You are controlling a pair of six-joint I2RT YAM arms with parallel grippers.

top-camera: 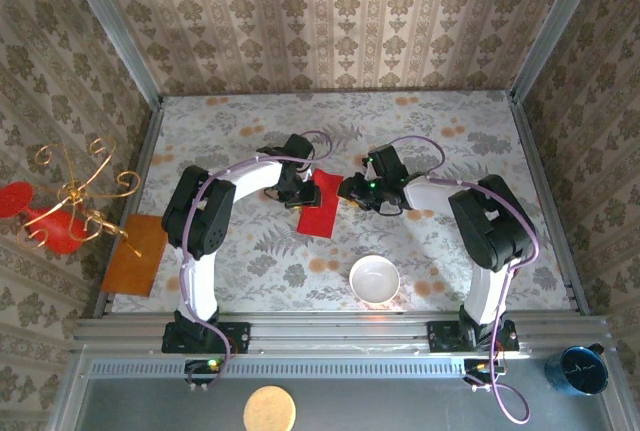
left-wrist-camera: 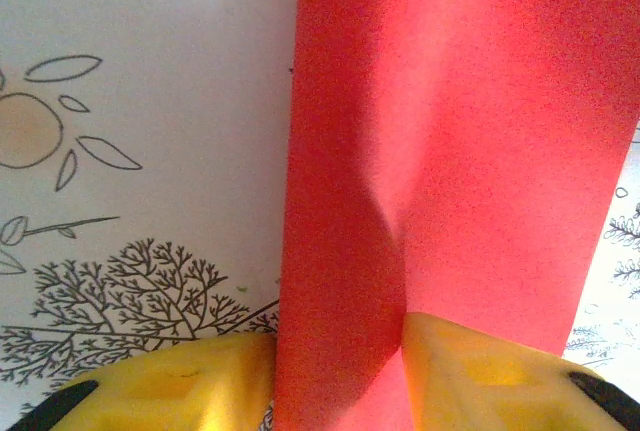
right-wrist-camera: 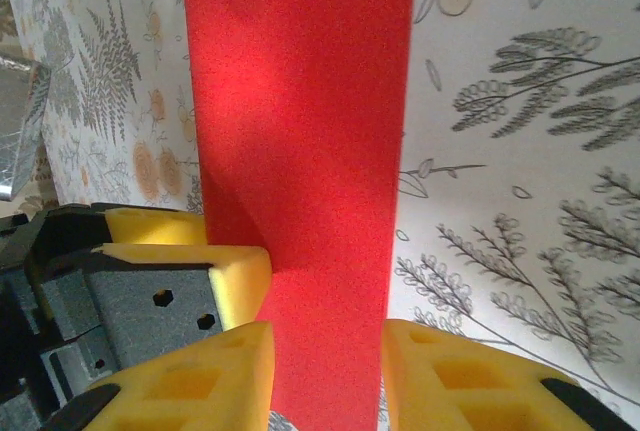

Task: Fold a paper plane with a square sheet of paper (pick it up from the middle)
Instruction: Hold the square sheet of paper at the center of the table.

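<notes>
Between the yellow fingers (left-wrist-camera: 170, 386) of the left tool (left-wrist-camera: 335, 346) runs the square sheet of paper (left-wrist-camera: 450, 151), folded into a narrow red strip, with both fingers still apart. Opposite, the right tool (right-wrist-camera: 325, 336) is still closing at the strip. Under both tools lies the patterned tabletop (left-wrist-camera: 150, 101); a white bowl (top-camera: 374, 278) sits nearer their bases.

The top camera looks down on the whole table (top-camera: 450, 131) from behind. Both wrist cameras look from very near, past yellow fingers (left-wrist-camera: 170, 391), at the same red paper (left-wrist-camera: 450, 151).
</notes>
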